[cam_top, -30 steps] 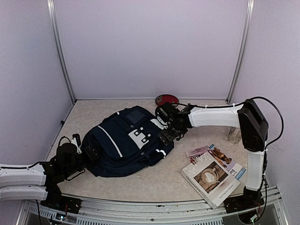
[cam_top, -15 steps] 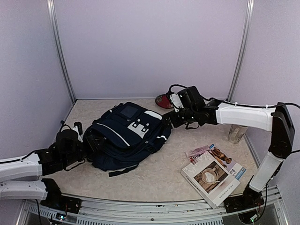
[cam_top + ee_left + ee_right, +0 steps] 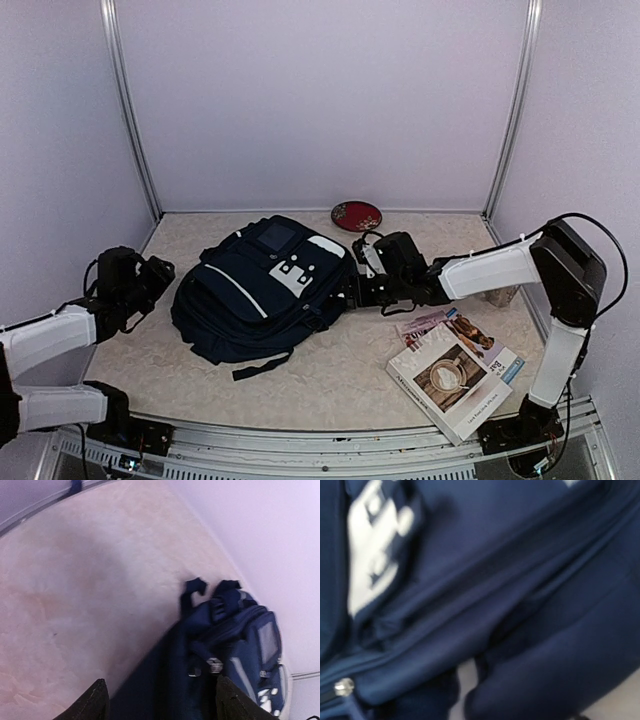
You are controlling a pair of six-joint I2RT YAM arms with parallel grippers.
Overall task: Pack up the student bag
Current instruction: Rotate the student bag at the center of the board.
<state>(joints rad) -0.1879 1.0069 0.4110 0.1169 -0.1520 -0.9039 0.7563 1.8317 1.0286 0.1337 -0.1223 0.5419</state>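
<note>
Navy student bag [image 3: 260, 295], diagonal near-left to far-right — left jaws wide, right jaws unclear

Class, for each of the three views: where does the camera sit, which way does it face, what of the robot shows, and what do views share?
Top external: high behind the bases, facing down onto the table; the left arm and right arm show.
Left wrist: low at the table's left, facing the student bag; its open fingers show.
Right wrist: right against the bag's fabric, blurred; no fingers discernible.
Shared: the student bag appears in all three.
</note>
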